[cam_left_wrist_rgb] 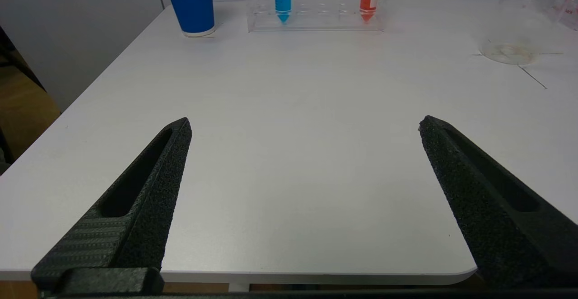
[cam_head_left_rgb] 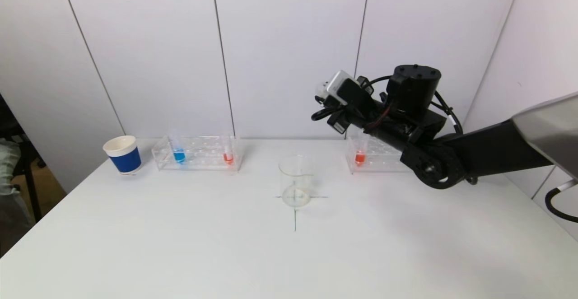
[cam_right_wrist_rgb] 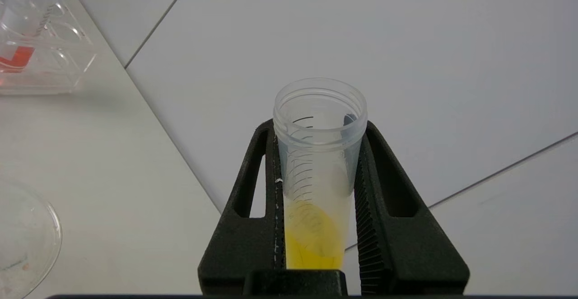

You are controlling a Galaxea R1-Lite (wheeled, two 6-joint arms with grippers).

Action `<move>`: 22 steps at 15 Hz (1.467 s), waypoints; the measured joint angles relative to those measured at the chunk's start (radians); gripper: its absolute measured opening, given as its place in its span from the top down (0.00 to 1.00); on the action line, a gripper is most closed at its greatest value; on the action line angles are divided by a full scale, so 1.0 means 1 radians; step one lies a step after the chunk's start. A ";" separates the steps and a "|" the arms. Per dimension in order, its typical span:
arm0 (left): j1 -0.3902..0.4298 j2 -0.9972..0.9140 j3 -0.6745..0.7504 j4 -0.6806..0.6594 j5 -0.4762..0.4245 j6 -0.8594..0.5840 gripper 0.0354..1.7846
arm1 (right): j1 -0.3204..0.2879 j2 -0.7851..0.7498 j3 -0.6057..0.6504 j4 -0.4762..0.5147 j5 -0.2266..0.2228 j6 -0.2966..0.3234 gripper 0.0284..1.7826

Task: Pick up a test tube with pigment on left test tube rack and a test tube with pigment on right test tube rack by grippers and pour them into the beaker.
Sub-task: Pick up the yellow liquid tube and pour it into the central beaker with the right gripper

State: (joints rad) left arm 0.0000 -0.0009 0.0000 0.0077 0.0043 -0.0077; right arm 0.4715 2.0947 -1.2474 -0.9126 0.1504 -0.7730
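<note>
My right gripper (cam_right_wrist_rgb: 319, 127) is shut on a clear test tube (cam_right_wrist_rgb: 316, 177) with yellow pigment in its bottom, held tilted with its open mouth away from the wrist. In the head view the right gripper (cam_head_left_rgb: 325, 114) hangs high, above and to the right of the empty glass beaker (cam_head_left_rgb: 295, 181), in front of the right rack (cam_head_left_rgb: 375, 156), which holds a red tube (cam_head_left_rgb: 360, 156). The left rack (cam_head_left_rgb: 198, 153) holds a blue tube (cam_head_left_rgb: 179, 154) and a red tube (cam_head_left_rgb: 228, 156). My left gripper (cam_left_wrist_rgb: 305, 122) stands open over the table's near edge, with nothing between its fingers.
A blue and white paper cup (cam_head_left_rgb: 123, 154) stands left of the left rack. The beaker sits on a cross marked on the white table (cam_head_left_rgb: 289, 254). A panelled wall runs close behind both racks.
</note>
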 joint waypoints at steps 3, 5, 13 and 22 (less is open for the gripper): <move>0.000 0.000 0.000 0.000 0.000 0.000 0.01 | 0.017 0.031 -0.021 -0.003 0.003 -0.041 0.73; 0.000 0.000 0.000 0.000 0.000 0.000 0.01 | 0.024 0.064 -0.034 -0.032 0.027 -0.073 0.73; 0.000 0.000 0.000 0.000 0.000 0.000 0.01 | 0.017 0.169 -0.040 -0.147 0.174 -0.197 0.73; 0.000 0.000 0.000 0.000 0.000 0.000 0.01 | 0.000 0.195 -0.004 -0.302 0.286 -0.270 0.73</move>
State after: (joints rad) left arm 0.0000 -0.0009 0.0000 0.0077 0.0038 -0.0072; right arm 0.4715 2.2900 -1.2513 -1.2143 0.4368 -1.0426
